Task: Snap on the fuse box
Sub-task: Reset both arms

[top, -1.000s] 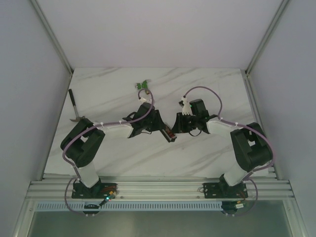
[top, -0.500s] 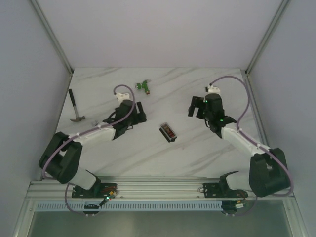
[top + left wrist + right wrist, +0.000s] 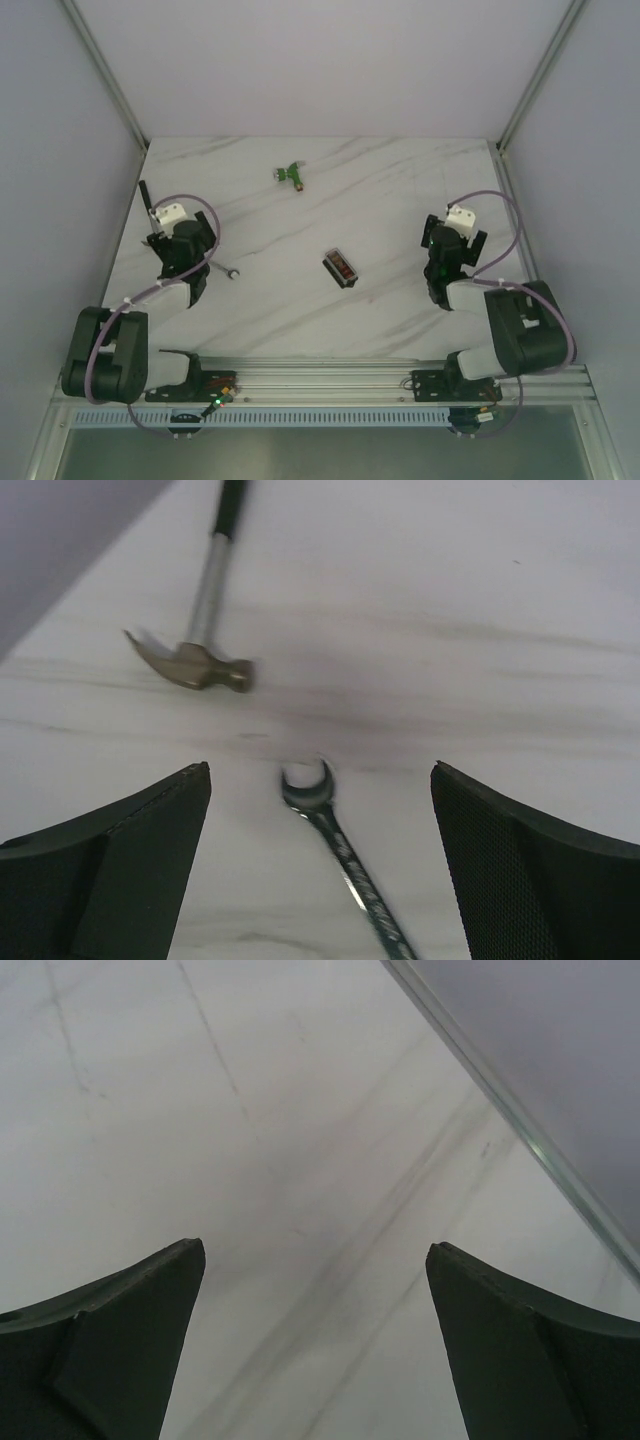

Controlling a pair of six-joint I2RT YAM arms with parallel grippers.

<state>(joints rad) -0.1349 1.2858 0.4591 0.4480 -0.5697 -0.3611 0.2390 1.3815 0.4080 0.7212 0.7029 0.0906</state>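
Observation:
The fuse box (image 3: 341, 269), a small black block with red spots on top, lies slanted on the middle of the marble table, and nothing touches it. It shows only in the top view. My left gripper (image 3: 182, 236) is well to its left, open, with bare table and a wrench head between its fingers (image 3: 130, 850). On the far right my right gripper (image 3: 453, 240) is open too. In the right wrist view only marble shows across the gap of the right gripper (image 3: 315, 1243).
A hammer (image 3: 195, 665) lies just ahead of the left gripper (image 3: 320, 768), its handle (image 3: 144, 197) along the left wall. A steel wrench (image 3: 340, 850) lies under that gripper, one end (image 3: 229, 270) sticking out. A green connector (image 3: 291, 174) sits at the back. The right wall's rail (image 3: 520, 1130) is close.
Both grippers were together at the fuse box in the middle. They have opened and drawn back to the left and right sides, leaving the fuse box on the table.

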